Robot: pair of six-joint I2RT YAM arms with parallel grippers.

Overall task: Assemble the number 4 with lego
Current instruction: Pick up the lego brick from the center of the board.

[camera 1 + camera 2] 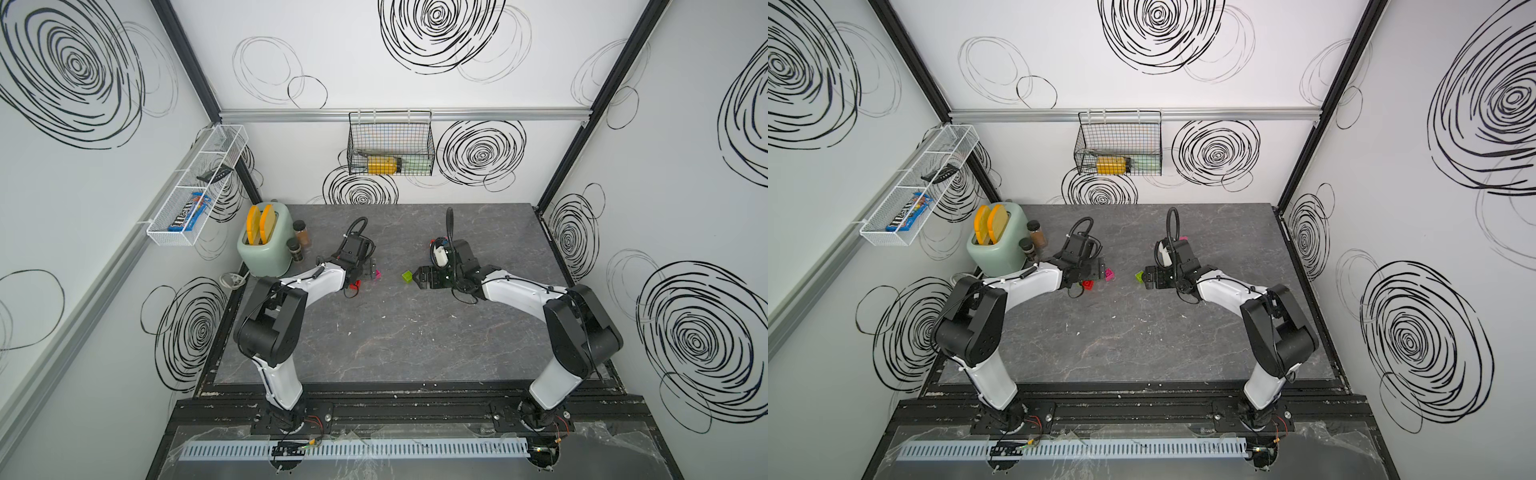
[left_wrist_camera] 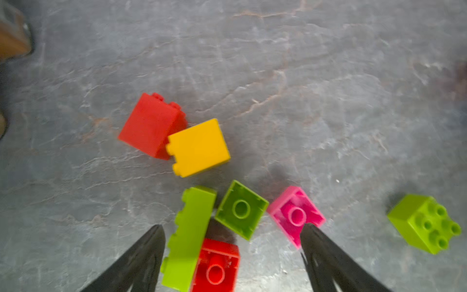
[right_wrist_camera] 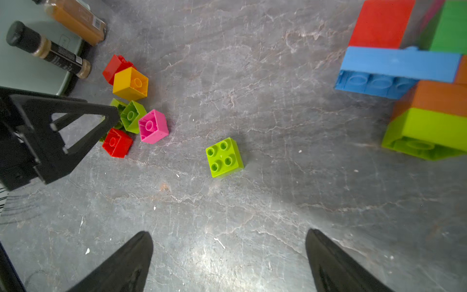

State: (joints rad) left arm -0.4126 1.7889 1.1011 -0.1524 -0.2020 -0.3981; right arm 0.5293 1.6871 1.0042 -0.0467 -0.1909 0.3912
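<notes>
Mint toaster (image 1: 266, 249) in back-left corner of table (image 1: 395, 332); two spice jars (image 1: 301, 232) beside it; wire basket (image 1: 357, 137) on back wall.

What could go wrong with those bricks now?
The left claw hangs open over a crowded pile: closing might pinch the long lime brick and green brick together, or flick the pink brick away. Most pile bricks lie tipped or upside down, so they may slip or not snap on.

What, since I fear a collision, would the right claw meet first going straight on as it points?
Probably the lone lime brick, studs up, straight ahead of the open right claw; height unclear.
</notes>
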